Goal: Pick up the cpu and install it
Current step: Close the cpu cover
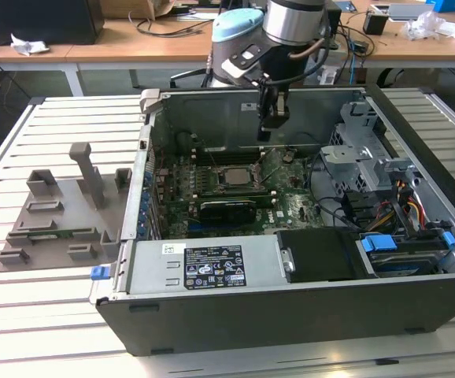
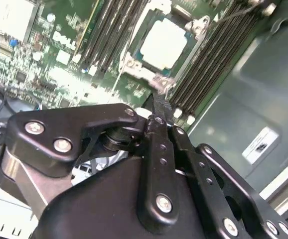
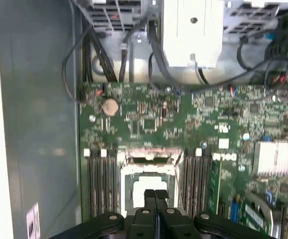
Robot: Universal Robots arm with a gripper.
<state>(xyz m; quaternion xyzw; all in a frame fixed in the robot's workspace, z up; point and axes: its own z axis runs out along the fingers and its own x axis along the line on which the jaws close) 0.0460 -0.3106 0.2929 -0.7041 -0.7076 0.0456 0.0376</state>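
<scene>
Gripper (image 1: 265,132) of the single arm hangs inside the open computer case (image 1: 212,106), above the green motherboard (image 1: 294,206) and clear of it. In both wrist views its two black fingers (image 3: 149,196) are pressed flat against each other with nothing between them, so it carries no load. The cpu (image 1: 234,175) lies flat, silver top upward, within the dark metal-framed socket (image 2: 143,70) near the middle of the board. It is seen in the second wrist view (image 2: 164,42) and the first wrist view (image 3: 146,183) just beyond the fingertips, flanked by rows of memory slots (image 2: 211,59). In the exterior view the gripper stands above the chip and a little to the exterior view's right of it, apart from it. The grey plastic fixture (image 1: 62,213) sits on the slatted table (image 1: 46,315) at the exterior view's left, well apart from the arm. Assessment: pick-up and placement appear complete, and the work stands at the seating and securing stage. Whether the chip is fully home, or the frame clamped over it, cannot be told. Any further contact would call for a square, vertical, light approach onto the lid with no sideways drag. It would also need clearance from the thin metal lever (image 1: 272,161) beside the socket and from the memory slots.
</scene>
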